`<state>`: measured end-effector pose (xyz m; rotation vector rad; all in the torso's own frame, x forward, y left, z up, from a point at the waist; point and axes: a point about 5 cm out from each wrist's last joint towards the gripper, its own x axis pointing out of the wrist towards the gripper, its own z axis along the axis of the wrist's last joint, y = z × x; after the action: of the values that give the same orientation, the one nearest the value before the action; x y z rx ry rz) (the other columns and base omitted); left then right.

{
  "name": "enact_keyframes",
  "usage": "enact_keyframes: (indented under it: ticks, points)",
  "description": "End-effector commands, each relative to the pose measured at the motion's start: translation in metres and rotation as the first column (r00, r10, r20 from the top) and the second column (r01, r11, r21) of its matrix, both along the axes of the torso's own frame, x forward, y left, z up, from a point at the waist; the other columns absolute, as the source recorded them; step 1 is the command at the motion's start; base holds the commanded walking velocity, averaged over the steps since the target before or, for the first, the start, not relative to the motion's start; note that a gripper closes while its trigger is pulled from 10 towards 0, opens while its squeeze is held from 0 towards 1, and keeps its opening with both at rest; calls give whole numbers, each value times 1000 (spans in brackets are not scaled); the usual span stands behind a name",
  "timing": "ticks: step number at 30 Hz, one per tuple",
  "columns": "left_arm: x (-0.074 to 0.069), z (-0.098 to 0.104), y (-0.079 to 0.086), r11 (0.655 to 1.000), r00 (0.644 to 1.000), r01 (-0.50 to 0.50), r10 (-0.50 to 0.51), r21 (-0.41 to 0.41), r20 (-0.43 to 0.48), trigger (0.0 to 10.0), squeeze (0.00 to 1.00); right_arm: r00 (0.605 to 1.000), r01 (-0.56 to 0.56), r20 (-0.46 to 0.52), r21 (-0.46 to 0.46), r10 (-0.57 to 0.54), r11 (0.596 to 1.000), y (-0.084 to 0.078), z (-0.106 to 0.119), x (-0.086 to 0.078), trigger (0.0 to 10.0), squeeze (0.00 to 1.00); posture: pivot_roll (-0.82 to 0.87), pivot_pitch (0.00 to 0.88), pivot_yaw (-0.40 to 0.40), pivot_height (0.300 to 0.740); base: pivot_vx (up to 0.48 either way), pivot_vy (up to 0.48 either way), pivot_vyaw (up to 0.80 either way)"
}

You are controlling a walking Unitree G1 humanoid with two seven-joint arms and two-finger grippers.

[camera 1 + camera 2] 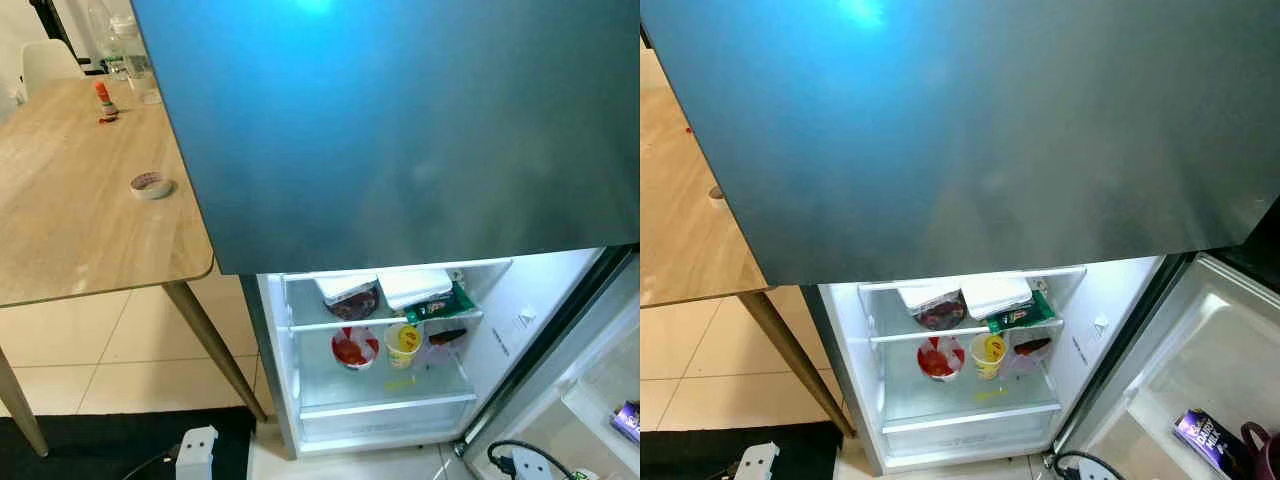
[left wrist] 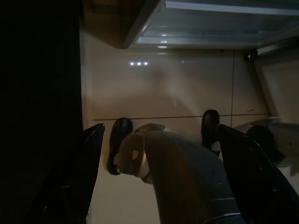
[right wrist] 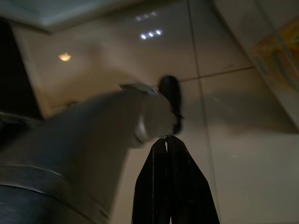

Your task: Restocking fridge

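Steel-grey door: a broad, smooth panel (image 1: 400,130) is seen from above, with a bluish sheen across it.
Fridge: the lower compartment (image 1: 380,350) stands open and lit, white inside, with a glass shelf (image 1: 385,322) across it.
Upper shelf: a white-lidded tub (image 1: 348,293), a flat white pack (image 1: 415,285) and a green packet (image 1: 440,306) are laid side by side.
Lower level: a round red-and-white tub (image 1: 354,348) and a yellow cup (image 1: 403,343) are set close together.
Door rack: a purple packet (image 1: 1206,440) is held in the white bin.
Table: a pale wood top (image 1: 70,190) on tapered legs carries a round tape roll (image 1: 150,184).
Left gripper (image 2: 159,154): hung low over beige floor tiles, fingers spread wide, nothing between them.
Right gripper (image 3: 167,144): hung low over the tiles, fingers pressed together, nothing held.
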<state>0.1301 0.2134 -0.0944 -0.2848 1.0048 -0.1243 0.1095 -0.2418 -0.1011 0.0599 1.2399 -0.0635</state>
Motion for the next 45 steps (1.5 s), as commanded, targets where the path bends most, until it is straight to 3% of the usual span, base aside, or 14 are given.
enact_keyframes:
  ticks: [1, 6, 12, 19, 27, 33, 45]
  points:
    - [-6, -3, -3, 1000, 1000, 10, -10, 3, -21, 10000, 0, 998, -48, -41, -33, 47, 998, -2, -1, -6, 10000, 0, 45, 0, 4, 740, 0, 0, 0]
    - [-8, -4, -1, 998, 999, 36, -35, 42, -40, 10000, 0, 985, -107, -150, -105, 91, 989, -14, -4, -30, 10000, 0, 17, 0, 11, 740, 0, 0, 0]
    - [-6, -4, -1, 998, 998, 50, -49, 43, -38, 10000, 0, 984, -82, -169, -122, 61, 989, -21, -4, -39, 10000, 0, 11, 0, 22, 740, 0, 0, 0]
    - [-6, -3, -1, 996, 997, 71, -69, 53, -46, 10000, 0, 989, -8, -145, -66, -1, 998, -16, -4, -38, 10000, 0, 8, 0, 28, 740, 0, 0, 0]
    - [-5, -4, -2, 996, 997, 64, -61, 59, -49, 10000, 0, 991, -53, -131, -111, 38, 992, -17, -3, -32, 10000, 0, 7, 0, 19, 740, 0, 0, 0]
    - [-8, -6, -6, 996, 996, 61, -57, 61, -66, 10000, 0, 987, -84, -146, -101, 69, 991, -14, -6, -40, 10000, 0, 14, 0, -4, 740, 0, 0, 0]
    - [-19, -11, -12, 997, 993, 55, -49, 58, -103, 10000, 0, 983, -114, -154, -108, 97, 988, -14, -6, -42, 10000, 0, 10, 0, -31, 740, -104, 0, 0]
